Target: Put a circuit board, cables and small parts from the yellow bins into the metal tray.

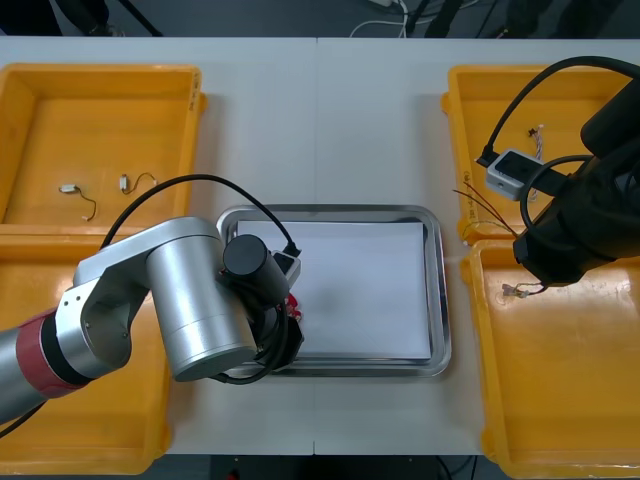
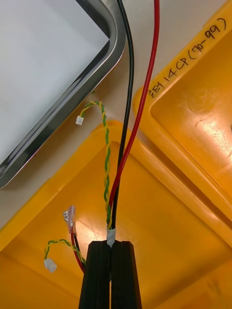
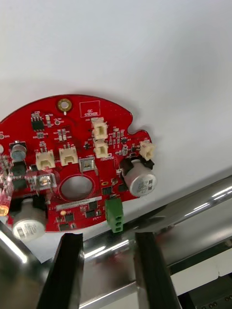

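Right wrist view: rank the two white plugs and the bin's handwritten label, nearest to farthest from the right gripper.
1. Near white plug, beside the right gripper.
2. Far white plug, between bin corner and tray.
3. Handwritten label, on the next bin's rim.

Red circuit board (image 3: 72,164), white-lined tray (image 1: 440,300), yellow bins (image 1: 100,130), yellow-green twisted cable (image 2: 106,164).

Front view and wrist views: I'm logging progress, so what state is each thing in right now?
Circuit board: lying flat on the tray's white inside, free of the fingers.
Left tool: open, over the tray's rim beside the board.
Right tool: shut on the cable bundle, over a right yellow bin.
Cable bundle: gripped, strands trailing across the bin's corner.
Metal tray: white inside, holding the board.
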